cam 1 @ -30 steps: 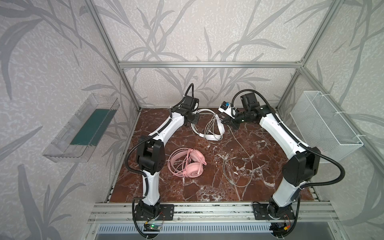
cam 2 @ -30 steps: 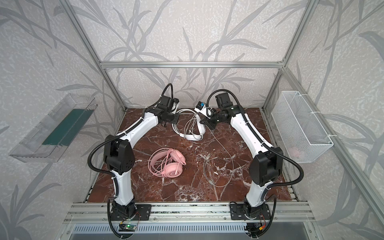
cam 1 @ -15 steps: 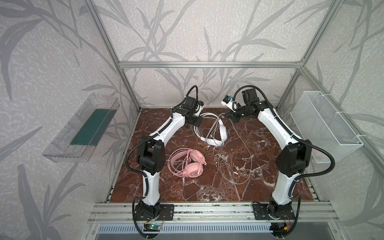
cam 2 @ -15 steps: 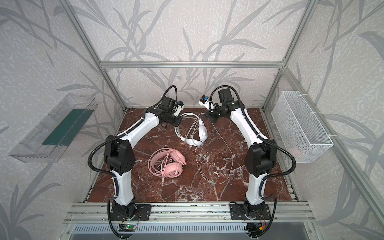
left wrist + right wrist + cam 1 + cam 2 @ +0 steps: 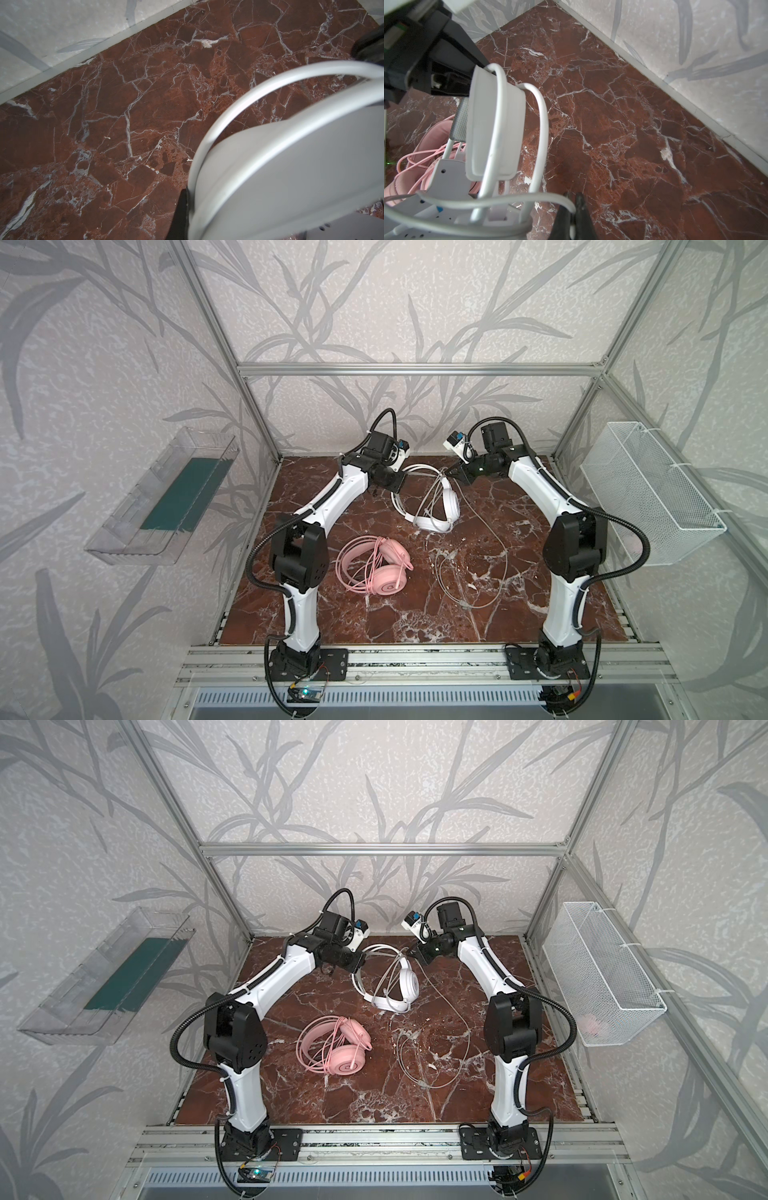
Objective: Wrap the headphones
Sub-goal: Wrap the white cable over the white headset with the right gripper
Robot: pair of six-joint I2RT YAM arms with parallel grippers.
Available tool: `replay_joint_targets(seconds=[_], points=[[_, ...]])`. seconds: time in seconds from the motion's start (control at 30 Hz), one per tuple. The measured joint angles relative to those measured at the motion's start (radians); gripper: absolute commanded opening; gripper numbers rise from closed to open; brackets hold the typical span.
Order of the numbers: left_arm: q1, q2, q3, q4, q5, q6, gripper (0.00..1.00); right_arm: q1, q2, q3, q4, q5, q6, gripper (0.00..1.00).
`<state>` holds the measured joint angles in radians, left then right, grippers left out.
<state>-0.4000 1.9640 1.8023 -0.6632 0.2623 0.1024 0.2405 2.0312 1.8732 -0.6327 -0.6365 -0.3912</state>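
Nearest the front of the desk (image 5: 415,628), the slack of the white cable (image 5: 506,562) lies in loose open loops, not yet wound. Just beyond it to the left, the pink headphones (image 5: 384,572) lie flat with their cable bundled across them and appear finished. Farther back, the white headphones (image 5: 451,506) sit tilted near the rear wall, with a few turns of cable crossing the headband. The left claw (image 5: 400,486) is closed on the headband's wire. The right claw (image 5: 572,208) is pinched tight on the cable close to the headset. Risks noted: the long slack may drag over the desk on the next turn and catch on itself or on the pink set, pulling into a knot. The thin cable may slip through the right claw's narrow pinch, loosening the turns already laid. The left claw's hold on a slim wire resists twisting poorly, so a firm pull could swing or topple the headset. The claws work close together, so contact between them is possible.
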Motion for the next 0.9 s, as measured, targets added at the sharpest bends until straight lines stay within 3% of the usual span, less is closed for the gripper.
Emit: replay_joint_targets(seconds=[0.33, 0.63, 0.9], points=[[0.002, -0.003, -0.035, 0.016, 0.030, -0.041, 0.00, -0.025, 0.032, -0.133, 0.183, -0.132, 0.177, 0.11], [0.003, -0.027, -0.035, 0.034, 0.120, -0.054, 0.00, -0.048, 0.063, -0.218, 0.316, -0.132, 0.278, 0.24], [0.015, -0.046, -0.036, 0.067, 0.174, -0.077, 0.00, -0.058, 0.074, -0.312, 0.424, -0.151, 0.374, 0.26]])
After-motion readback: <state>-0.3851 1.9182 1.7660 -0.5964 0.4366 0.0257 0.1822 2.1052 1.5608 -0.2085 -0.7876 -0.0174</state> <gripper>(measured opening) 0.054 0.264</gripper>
